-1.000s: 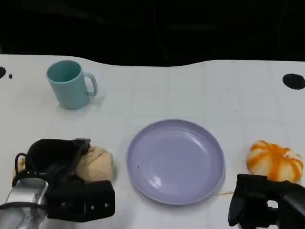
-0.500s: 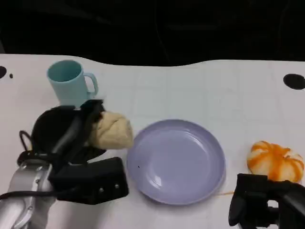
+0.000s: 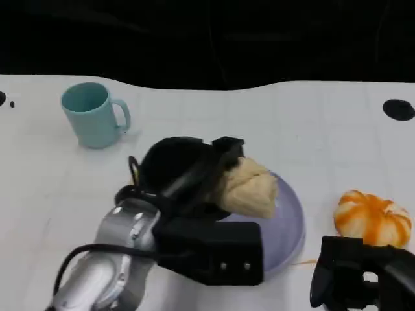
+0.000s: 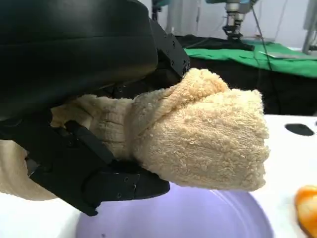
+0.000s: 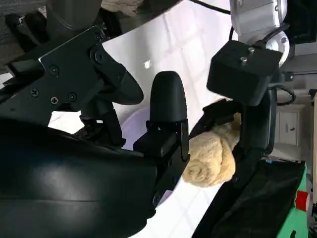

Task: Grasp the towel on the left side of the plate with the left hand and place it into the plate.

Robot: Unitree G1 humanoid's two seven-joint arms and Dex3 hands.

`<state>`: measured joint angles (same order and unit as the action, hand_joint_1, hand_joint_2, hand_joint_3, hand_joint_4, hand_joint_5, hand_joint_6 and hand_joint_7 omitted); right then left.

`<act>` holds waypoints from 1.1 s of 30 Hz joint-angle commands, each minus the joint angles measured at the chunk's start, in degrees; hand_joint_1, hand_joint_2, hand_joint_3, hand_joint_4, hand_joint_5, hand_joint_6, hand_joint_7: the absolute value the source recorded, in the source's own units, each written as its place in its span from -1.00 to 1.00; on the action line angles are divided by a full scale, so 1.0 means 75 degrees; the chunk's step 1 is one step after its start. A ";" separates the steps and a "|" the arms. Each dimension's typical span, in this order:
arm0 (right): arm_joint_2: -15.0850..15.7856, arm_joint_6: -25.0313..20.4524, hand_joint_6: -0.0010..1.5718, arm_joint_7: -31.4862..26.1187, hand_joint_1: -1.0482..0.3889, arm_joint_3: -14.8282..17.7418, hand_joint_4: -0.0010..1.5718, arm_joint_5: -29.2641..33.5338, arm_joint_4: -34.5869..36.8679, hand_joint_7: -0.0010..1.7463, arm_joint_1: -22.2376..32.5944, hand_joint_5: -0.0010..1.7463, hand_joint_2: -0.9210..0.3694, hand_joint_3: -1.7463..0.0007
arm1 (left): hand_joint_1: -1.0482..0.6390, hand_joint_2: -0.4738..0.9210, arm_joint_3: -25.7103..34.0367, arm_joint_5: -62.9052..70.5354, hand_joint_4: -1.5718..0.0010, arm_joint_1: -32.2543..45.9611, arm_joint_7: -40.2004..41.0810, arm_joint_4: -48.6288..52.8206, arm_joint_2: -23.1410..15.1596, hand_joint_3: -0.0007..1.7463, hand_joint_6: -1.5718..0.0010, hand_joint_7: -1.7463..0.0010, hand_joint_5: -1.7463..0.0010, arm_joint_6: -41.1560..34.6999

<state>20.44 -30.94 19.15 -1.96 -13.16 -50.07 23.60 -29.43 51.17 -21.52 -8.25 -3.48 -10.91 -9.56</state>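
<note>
My left hand (image 3: pixel 185 172) grips a rolled cream towel (image 3: pixel 248 188) and holds it in the air over the lavender plate (image 3: pixel 288 223). In the left wrist view the towel (image 4: pixel 198 139) bulges out between the black fingers (image 4: pixel 89 173), with the plate (image 4: pixel 198 218) just below it. The right wrist view catches the towel (image 5: pixel 210 158) hanging in the left hand beyond my own fingers (image 5: pixel 168 106). At the lower right my right hand (image 3: pixel 353 278) rests by the table's near edge with nothing in it, its fingers apart.
A teal mug (image 3: pixel 94 113) stands at the back left. An orange and white pumpkin-shaped object (image 3: pixel 373 217) lies right of the plate, just beyond my right hand. A black round mark (image 3: pixel 397 109) sits at the table's far right.
My left hand has lifted the towel off the table and carried it rightward, from left of the plate to above it. The right hand has stayed put.
</note>
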 commanded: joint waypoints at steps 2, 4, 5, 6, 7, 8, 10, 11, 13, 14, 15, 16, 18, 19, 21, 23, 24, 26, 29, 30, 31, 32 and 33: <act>0.0054 -0.0044 -0.16 -0.0031 0.33 0.0027 -0.05 -0.0054 -0.0089 0.71 0.0010 0.97 -0.37 -0.39 | -0.06 0.51 -0.0240 0.0340 -0.11 -0.0314 -0.0384 0.0217 0.0177 0.03 -0.09 -0.20 -1.00 -0.0340; 0.0062 -0.0029 -0.16 -0.0037 0.33 0.0030 -0.05 -0.0033 -0.0091 0.71 0.0015 0.97 -0.37 -0.38 | -0.05 0.56 -0.0304 0.0383 -0.10 -0.0340 -0.0514 0.0260 0.0235 -0.07 -0.14 -0.03 -1.00 -0.0408; 0.0067 -0.0031 -0.15 -0.0039 0.33 0.0036 -0.04 -0.0027 -0.0093 0.70 0.0015 0.97 -0.37 -0.38 | -0.05 0.63 -0.0312 0.0338 -0.06 -0.0340 -0.0594 0.0273 0.0260 -0.21 -0.18 0.15 -0.99 -0.0421; 0.0071 -0.0019 -0.15 -0.0038 0.33 0.0041 -0.04 -0.0018 -0.0091 0.70 0.0017 0.97 -0.37 -0.38 | -0.06 0.71 -0.0312 0.0287 -0.02 -0.0341 -0.0723 0.0266 0.0282 -0.35 -0.23 0.30 -0.96 -0.0462; 0.0080 -0.0021 -0.15 -0.0035 0.33 0.0047 -0.04 -0.0013 -0.0092 0.70 0.0018 0.97 -0.37 -0.38 | -0.08 0.81 -0.0298 0.0179 0.04 -0.0344 -0.0990 0.0227 0.0287 -0.48 -0.25 0.44 -0.86 -0.0530; 0.0085 -0.0028 -0.14 -0.0033 0.32 0.0054 -0.04 -0.0013 -0.0091 0.70 0.0017 0.96 -0.37 -0.38 | -0.11 0.92 -0.0295 0.0110 0.15 -0.0353 -0.1219 0.0192 0.0272 -0.63 -0.13 0.63 -0.59 -0.0573; 0.0090 -0.0002 -0.14 -0.0014 0.32 0.0064 -0.04 -0.0020 -0.0078 0.70 0.0018 0.96 -0.37 -0.38 | -0.14 0.98 -0.0309 0.0062 0.23 -0.0381 -0.1658 0.0108 0.0224 -0.72 0.02 0.81 -0.37 -0.0688; 0.0097 0.0017 -0.14 -0.0003 0.32 0.0063 -0.04 -0.0016 -0.0072 0.70 0.0017 0.96 -0.37 -0.38 | -0.24 0.99 -0.0347 0.0108 0.50 -0.0413 -0.1969 0.0046 0.0175 -0.72 0.29 0.91 -0.02 -0.0815; 0.0105 0.0004 -0.15 0.0004 0.32 0.0066 -0.04 -0.0019 -0.0076 0.70 0.0015 0.96 -0.37 -0.38 | -0.39 1.00 -0.0392 0.0197 0.70 -0.0444 -0.2411 -0.0060 0.0110 -0.72 0.58 0.97 0.38 -0.1027; 0.0106 -0.0014 -0.15 0.0002 0.31 0.0068 -0.04 -0.0024 -0.0081 0.70 0.0014 0.96 -0.37 -0.38 | -0.48 1.00 -0.0398 0.0224 0.78 -0.0443 -0.2512 -0.0096 0.0096 -0.73 0.69 0.99 0.50 -0.1083; 0.0103 -0.0021 -0.15 0.0004 0.31 0.0072 -0.04 -0.0034 -0.0079 0.70 0.0014 0.97 -0.37 -0.38 | -0.51 1.00 -0.0387 0.0226 0.81 -0.0418 -0.2543 -0.0128 0.0080 -0.74 0.73 0.99 0.53 -0.1104; 0.0102 -0.0037 -0.15 0.0004 0.31 0.0074 -0.04 -0.0043 -0.0077 0.70 0.0011 0.97 -0.37 -0.38 | -0.60 1.00 -0.0372 0.0226 0.88 -0.0383 -0.2536 -0.0156 0.0062 -0.75 0.81 1.00 0.58 -0.1105; 0.0100 -0.0063 -0.15 -0.0002 0.31 0.0072 -0.04 -0.0050 -0.0075 0.71 0.0005 0.97 -0.37 -0.38 | -0.69 1.00 -0.0355 0.0226 0.95 -0.0330 -0.2498 -0.0204 0.0014 -0.75 0.89 1.00 0.62 -0.1083; 0.0099 -0.0078 -0.15 -0.0008 0.32 0.0069 -0.04 -0.0050 -0.0079 0.71 0.0003 0.97 -0.37 -0.38 | -0.73 1.00 -0.0350 0.0226 0.97 -0.0313 -0.2482 -0.0229 -0.0017 -0.74 0.93 1.00 0.63 -0.1064; 0.0102 -0.0059 -0.15 -0.0002 0.32 0.0063 -0.05 -0.0042 -0.0071 0.71 0.0002 0.97 -0.37 -0.39 | -0.78 1.00 -0.0348 0.0239 0.99 -0.0301 -0.2481 -0.0285 -0.0081 -0.72 0.95 1.00 0.65 -0.1043; 0.0114 -0.0030 -0.15 0.0004 0.31 0.0054 -0.05 -0.0017 -0.0073 0.71 0.0000 0.97 -0.37 -0.39 | -0.82 1.00 -0.0317 0.0227 1.00 -0.0290 -0.2507 -0.0372 -0.0148 -0.70 0.96 1.00 0.66 -0.1041; 0.0118 -0.0031 -0.16 0.0000 0.32 0.0052 -0.05 -0.0008 -0.0078 0.71 -0.0001 0.97 -0.37 -0.39 | -0.82 1.00 -0.0276 0.0192 1.00 -0.0272 -0.2523 -0.0426 -0.0164 -0.70 0.96 1.00 0.67 -0.1062; 0.0124 -0.0051 -0.16 -0.0013 0.33 0.0057 -0.05 0.0004 -0.0092 0.71 0.0002 0.97 -0.37 -0.38 | -0.80 1.00 -0.0184 0.0102 1.00 -0.0224 -0.2534 -0.0524 -0.0174 -0.71 0.95 0.99 0.67 -0.1113; 0.0103 -0.0058 -0.16 -0.0003 0.34 0.0082 -0.05 -0.0053 -0.0076 0.71 0.0004 0.97 -0.38 -0.38 | -0.77 1.00 0.0036 -0.0158 1.00 -0.0140 -0.2632 -0.0721 -0.0234 -0.72 0.94 0.99 0.66 -0.1163; 0.0097 -0.0036 -0.16 0.0012 0.34 0.0092 -0.05 -0.0074 -0.0057 0.71 0.0005 0.97 -0.38 -0.39 | -0.75 1.00 0.0119 -0.0259 1.00 -0.0112 -0.2688 -0.0806 -0.0265 -0.73 0.93 0.98 0.65 -0.1181; 0.0095 -0.0029 -0.16 0.0021 0.34 0.0099 -0.05 -0.0086 -0.0046 0.71 0.0005 0.97 -0.38 -0.39 | -0.74 1.00 0.0202 -0.0353 1.00 -0.0094 -0.2773 -0.0909 -0.0317 -0.73 0.92 0.98 0.65 -0.1195; 0.0091 -0.0038 -0.16 0.0015 0.34 0.0101 -0.05 -0.0088 -0.0045 0.71 0.0006 0.97 -0.38 -0.39 | -0.72 1.00 0.0299 -0.0464 1.00 -0.0085 -0.2915 -0.1033 -0.0396 -0.73 0.91 0.97 0.65 -0.1222; 0.0090 -0.0044 -0.16 0.0005 0.33 0.0096 -0.05 -0.0077 -0.0051 0.71 0.0003 0.98 -0.37 -0.39 | -0.70 1.00 0.0399 -0.0579 0.99 -0.0081 -0.3076 -0.1158 -0.0478 -0.73 0.89 0.96 0.64 -0.1259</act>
<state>20.56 -30.99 19.18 -1.89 -13.21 -50.19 23.54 -28.50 48.52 -22.74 -28.65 -9.74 -12.46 -18.19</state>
